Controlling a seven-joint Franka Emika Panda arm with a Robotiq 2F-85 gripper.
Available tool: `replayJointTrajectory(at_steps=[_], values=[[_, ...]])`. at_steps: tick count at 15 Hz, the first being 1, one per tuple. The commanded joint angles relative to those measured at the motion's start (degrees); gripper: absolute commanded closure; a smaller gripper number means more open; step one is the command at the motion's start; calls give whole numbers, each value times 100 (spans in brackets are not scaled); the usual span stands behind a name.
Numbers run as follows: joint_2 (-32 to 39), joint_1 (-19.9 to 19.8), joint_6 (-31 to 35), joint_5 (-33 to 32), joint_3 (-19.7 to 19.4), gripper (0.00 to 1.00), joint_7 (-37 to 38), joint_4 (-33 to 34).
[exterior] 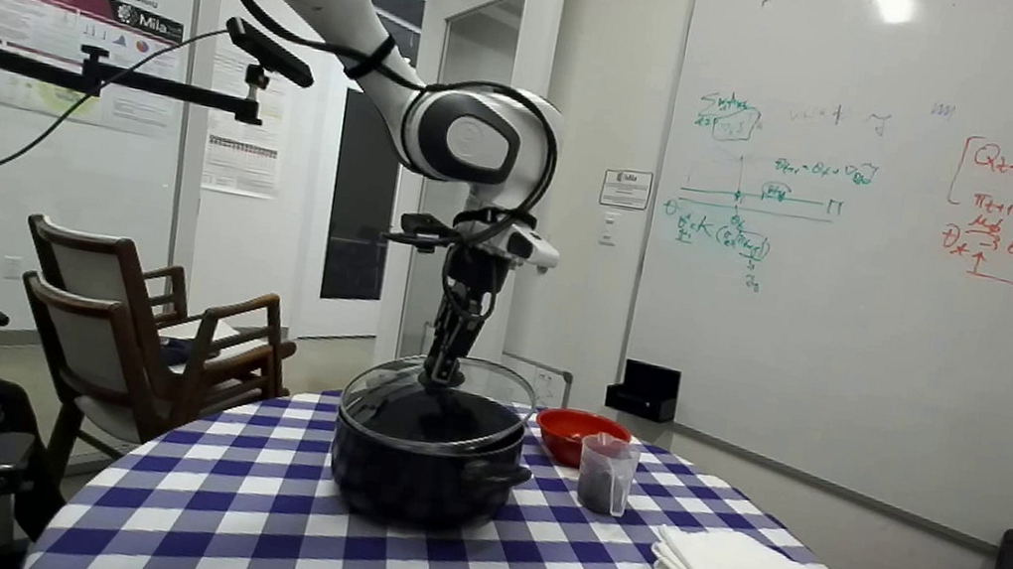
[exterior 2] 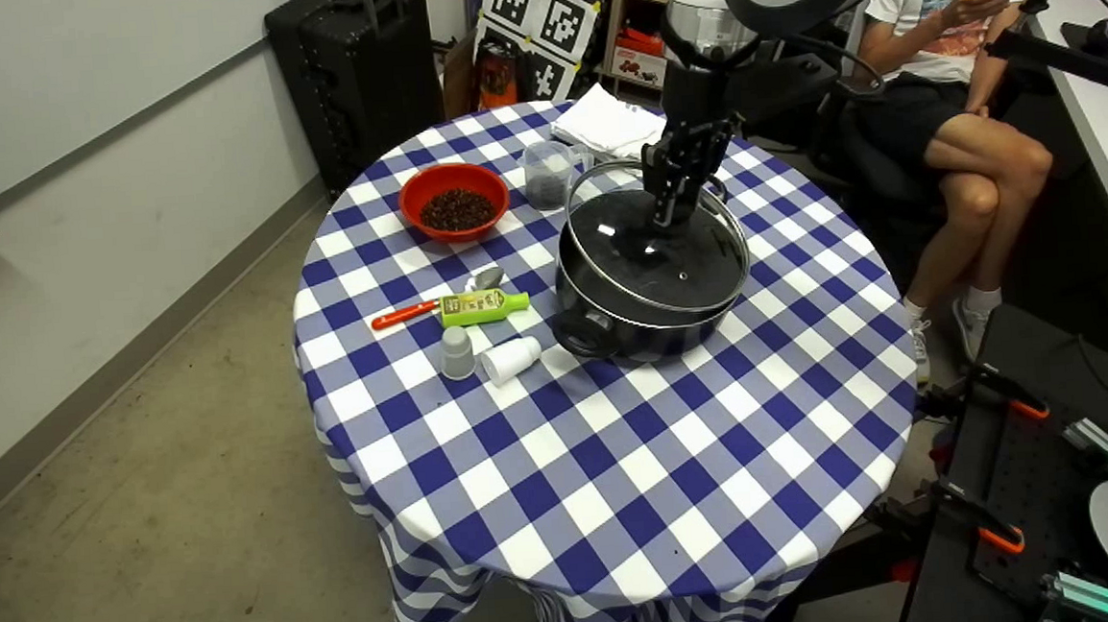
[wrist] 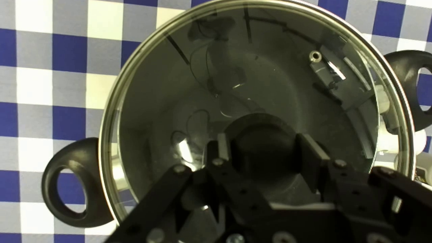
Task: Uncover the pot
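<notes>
Hand [wrist: 265,148] pinching the knob [wrist: 263,143] of a glass lid [exterior 2: 652,262] tilted over the pot [exterior: 411,486]
It clasps the knob from 2 sides; in both exterior views the lid sits aslant over the black pot, which stands on the checked surface [exterior 2: 623,499], though whether the lid's edge touches the pot is hard to tell. The present step looks to be setting the lid down on the pot; the next move should call for a steady grip until the lid rests on the pot, then an opening of the fingers to let go
</notes>
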Motion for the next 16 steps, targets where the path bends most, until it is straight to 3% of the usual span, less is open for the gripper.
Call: replayJointTrajectory(at_steps=[1,16], values=[[21,32,-154,-13,-41,75,-48,185],[86,169,-283,-277,-79,75,33,241]])
